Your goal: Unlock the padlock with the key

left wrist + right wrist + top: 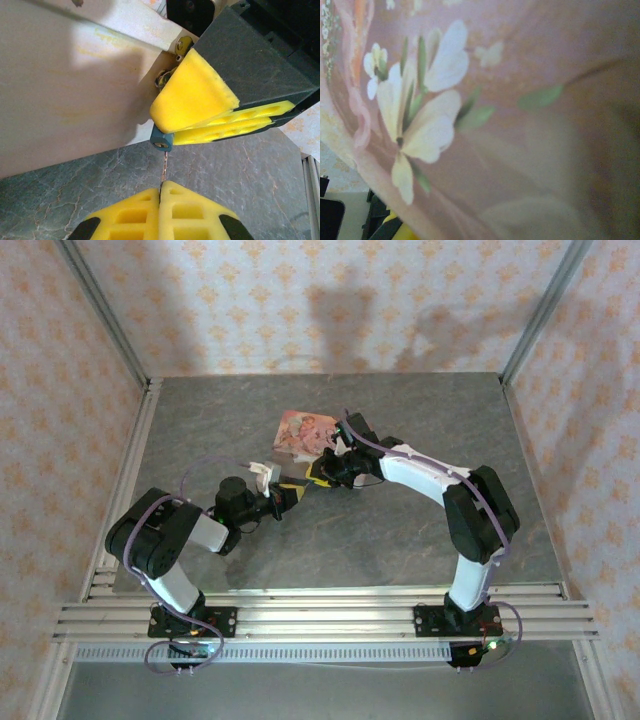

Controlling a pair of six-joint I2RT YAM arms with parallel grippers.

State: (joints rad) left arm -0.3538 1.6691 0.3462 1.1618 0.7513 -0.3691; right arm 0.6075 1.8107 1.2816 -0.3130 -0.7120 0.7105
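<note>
Grey marbled table (420, 540), patterned walls (300, 310); left gripper (161, 192) reaches right, pinching the key (164, 167); right gripper (171, 127), just beyond its fingertips (190, 210), clamps the padlock (162, 138).

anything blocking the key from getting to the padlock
Nothing visible does. The left claw pinches the key, whose tip reaches the near end of the blue padlock held in the right claw. Whether it is in the keyhole is unclear.

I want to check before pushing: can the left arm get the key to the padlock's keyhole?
Probably yes. The left fingers pinch the key, aimed at the blue end of the padlock, which pokes out uncovered below the right fingers holding it.
</note>
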